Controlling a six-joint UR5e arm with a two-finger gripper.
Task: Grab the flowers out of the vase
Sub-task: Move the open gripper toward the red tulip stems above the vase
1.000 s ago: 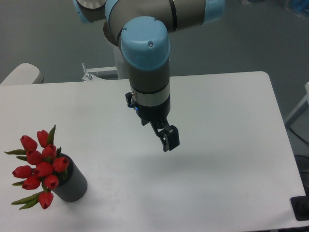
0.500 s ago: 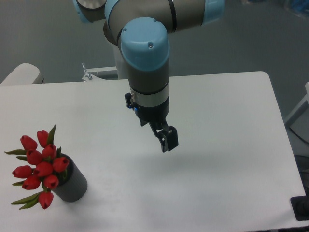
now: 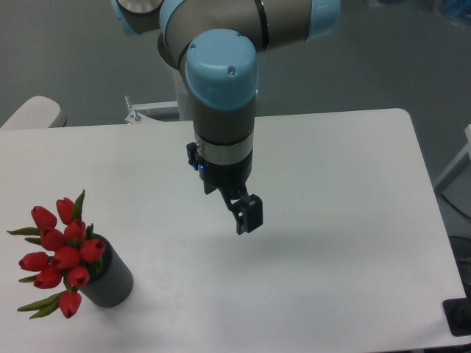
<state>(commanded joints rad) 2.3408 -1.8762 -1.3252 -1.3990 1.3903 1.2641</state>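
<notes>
Nine or so red tulip buds, the flowers (image 3: 61, 253), sit at your far left, standing in the dark grey vase (image 3: 112, 280) near the front left corner of the white desk (image 3: 346, 243). Their narrow green leaves spread wider than the vase. Look right and you find the gripper (image 3: 248, 215) hanging above the middle of the desk, well apart from the vase, holding nothing. Its fingers (image 3: 250, 213) are wide open, though from this angle you cannot tell for sure.
</notes>
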